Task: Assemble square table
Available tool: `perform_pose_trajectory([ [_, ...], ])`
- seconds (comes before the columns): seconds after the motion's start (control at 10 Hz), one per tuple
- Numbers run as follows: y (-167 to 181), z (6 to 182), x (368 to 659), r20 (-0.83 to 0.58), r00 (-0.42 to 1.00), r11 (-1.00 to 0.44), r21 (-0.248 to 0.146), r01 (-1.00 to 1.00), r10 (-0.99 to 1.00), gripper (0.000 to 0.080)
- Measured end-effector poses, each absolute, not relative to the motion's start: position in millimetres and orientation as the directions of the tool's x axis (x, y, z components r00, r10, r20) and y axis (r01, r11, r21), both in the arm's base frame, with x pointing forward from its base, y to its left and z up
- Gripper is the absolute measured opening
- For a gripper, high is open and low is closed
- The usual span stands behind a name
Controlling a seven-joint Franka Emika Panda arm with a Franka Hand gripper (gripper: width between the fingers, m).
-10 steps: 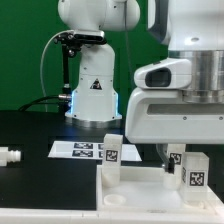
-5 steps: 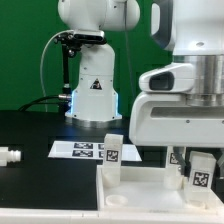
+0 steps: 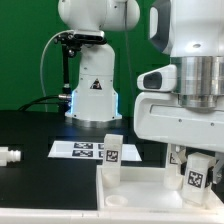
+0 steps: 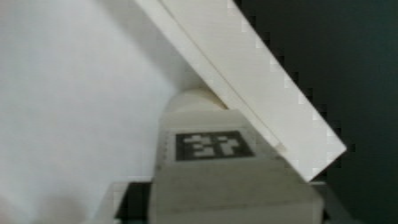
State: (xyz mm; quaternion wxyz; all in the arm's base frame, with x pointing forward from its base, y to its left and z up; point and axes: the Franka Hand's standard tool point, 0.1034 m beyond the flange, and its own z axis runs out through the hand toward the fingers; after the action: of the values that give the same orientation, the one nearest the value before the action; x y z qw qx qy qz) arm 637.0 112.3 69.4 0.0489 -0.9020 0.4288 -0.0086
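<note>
- The gripper (image 3: pixel 197 168) hangs low in the lower right of the exterior view, under the arm's bulky white wrist housing.
- Its jaws are partly closed and grip a short white leg, the gripped leg (image 3: pixel 198 181), from both sides. The leg's black-and-white tag faces the camera.
- In the wrist view the gripped leg (image 4: pixel 217 165) fills the space between two dark fingers (image 4: pixel 132 202), with its tag facing the lens.
- The gripped leg is roughly upright, at the tabletop's corner on the exterior view's right. Whether it touches the panel cannot be told.
- The tabletop (image 3: pixel 140 192), a white panel with raised corners, lies across the lower middle and lower right of the exterior view.
- In the wrist view the tabletop (image 4: pixel 71 110) appears as a broad pale surface, with a thick white edge running diagonally past the leg.
- The standing leg (image 3: pixel 112 150) is upright on the tabletop's corner near the centre of the exterior view, with its tag showing.
- The marker board (image 3: pixel 80 149) lies flat on the black table (image 3: pixel 30 135), just behind the standing leg.
- A small white peg-like part (image 3: pixel 9 156) lies at the exterior view's left edge, well apart from the tabletop.
- The arm base (image 3: pixel 92 85) stands in the upper middle against the green backdrop.
</note>
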Motion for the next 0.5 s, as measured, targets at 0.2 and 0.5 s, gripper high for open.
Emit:
perform_pose_trajectory([
  [0.2,114.0,69.0,636.9,-0.092,0.415,-0.409,-0.074,-0.909,-0.905,0.0288],
  [0.5,114.0,70.3,641.6,-0.154,0.182,-0.170,-0.087,-0.982,-0.971,0.0288],
])
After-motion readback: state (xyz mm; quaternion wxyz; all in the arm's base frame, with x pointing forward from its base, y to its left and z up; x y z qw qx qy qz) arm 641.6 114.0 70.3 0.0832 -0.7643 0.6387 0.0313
